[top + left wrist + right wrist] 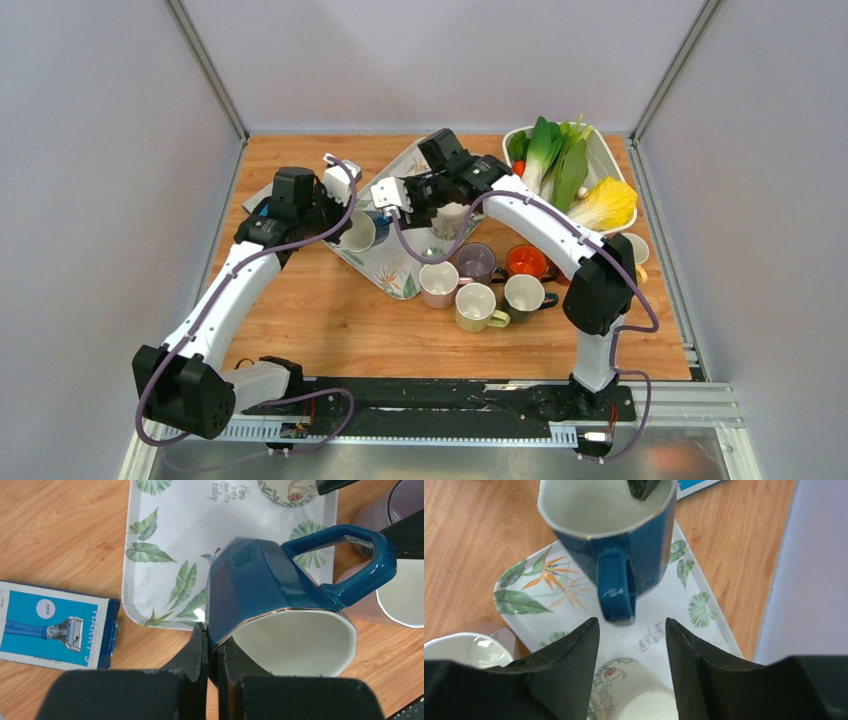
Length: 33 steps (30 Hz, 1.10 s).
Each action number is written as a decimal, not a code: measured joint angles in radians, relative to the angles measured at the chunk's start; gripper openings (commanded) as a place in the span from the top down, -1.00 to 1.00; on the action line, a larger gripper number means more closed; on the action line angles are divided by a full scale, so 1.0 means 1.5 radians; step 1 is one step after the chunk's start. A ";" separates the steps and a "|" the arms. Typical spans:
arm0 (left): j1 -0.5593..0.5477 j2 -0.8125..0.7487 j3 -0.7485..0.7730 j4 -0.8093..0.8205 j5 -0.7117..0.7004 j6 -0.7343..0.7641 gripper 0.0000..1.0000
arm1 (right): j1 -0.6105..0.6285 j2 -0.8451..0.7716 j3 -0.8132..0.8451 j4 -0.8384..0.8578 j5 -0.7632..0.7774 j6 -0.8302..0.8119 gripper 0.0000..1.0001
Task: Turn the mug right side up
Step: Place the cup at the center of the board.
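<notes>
Broadly, a wooden surface (330,320) carries everything, and a white tray (398,268) printed with green leaves lies on it at an angle. Just to the right of the tray sits a white bin (604,158) packed with bok choy and other leafy greens. Just off the tray's near right edge stand 5 mugs (475,300) in a tight cluster, all mouth up: pink, purple, orange, pale yellow and olive.

The blue mug (260,585) is over the tray's left corner. It is tipped onto its side, with its white inside facing the left arm and its handle pointing across the tray toward the right arm. It is held clear of the tray.

The left end effector (212,636) pinches the mug's rim, 1 finger inside the mouth and 1 against the outer wall, the 2 pressed together on the thin wall. The right end effector (631,625) hangs over the tray with its 2 fingers spread, 1 on either side of the end of the mug's handle. It is not closed on the handle, and whether either finger touches it cannot be told.

On the tray, beneath the right end effector, a white printed cup (644,705) stands mouth up. Just off the tray's left edge, a blue Harry's razor box (50,625) lies flat on the surface.
</notes>
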 measured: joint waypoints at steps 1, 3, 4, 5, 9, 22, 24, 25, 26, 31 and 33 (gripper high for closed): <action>0.000 0.000 0.000 0.000 -0.001 0.000 1.00 | 0.006 0.008 0.016 -0.003 0.007 -0.001 0.00; 0.000 0.000 0.000 0.000 -0.004 0.000 1.00 | 0.022 0.027 0.048 -0.005 0.021 -0.004 0.04; 0.000 0.000 0.000 0.000 -0.007 0.000 1.00 | 0.029 0.035 0.061 -0.007 0.028 -0.006 0.07; 0.000 0.000 0.000 0.001 -0.010 0.000 1.00 | 0.039 0.042 0.070 -0.009 0.035 -0.009 0.09; 0.001 0.000 0.000 0.000 -0.021 0.000 1.00 | 0.066 0.058 0.078 -0.014 0.068 -0.031 0.26; 0.003 0.000 0.000 -0.014 -0.034 -0.002 0.22 | 0.087 0.069 0.078 -0.024 0.134 -0.061 1.00; 0.005 0.001 0.000 -0.006 -0.028 -0.007 -0.17 | 0.087 0.069 0.077 -0.027 0.140 -0.056 1.00; 0.006 0.000 0.002 0.002 -0.024 -0.009 -0.32 | 0.087 0.069 0.072 -0.029 0.152 -0.048 1.00; 0.007 0.000 0.007 0.011 -0.016 -0.016 -0.37 | 0.086 0.071 0.066 -0.031 0.159 -0.041 1.00; 0.015 0.000 0.021 0.028 0.006 -0.030 -0.47 | 0.076 0.079 0.050 -0.023 0.147 0.007 1.00; 0.019 0.000 0.026 0.032 0.005 -0.036 -0.46 | 0.073 0.079 0.050 -0.012 0.138 0.021 1.00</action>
